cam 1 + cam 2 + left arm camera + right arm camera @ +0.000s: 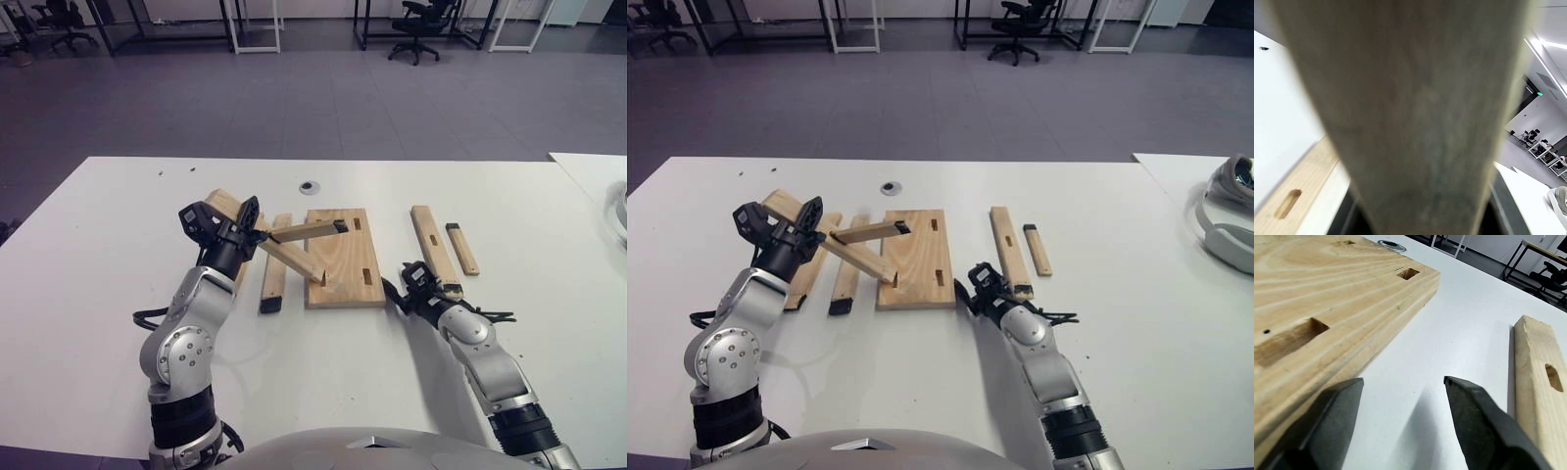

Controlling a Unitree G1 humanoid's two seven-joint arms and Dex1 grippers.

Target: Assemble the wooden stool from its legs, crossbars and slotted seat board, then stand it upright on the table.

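Left gripper [251, 223] is clamped on the near end of the held leg [294, 262], raised off the white table [98, 255]. That leg slopes down to the right, its far end resting on the left part of the seat board [345, 250]. A crossbar [309, 231] with a dark tip branches off it near the gripper and hangs above the board; can't tell how firmly it's seated. The board lies flat mid-table, slots up. A spare leg [275, 274] lies flat just left of the board, and another flat leg [223, 204] is partly hidden under the left arm. Right gripper [1403, 382] is down at table level, jaws apart, nothing between them, sitting between the board's right edge and the right-hand leg [432, 245]. A short bar [462, 248] lies just right of that leg. A small metal ring [311, 186] sits behind the board.
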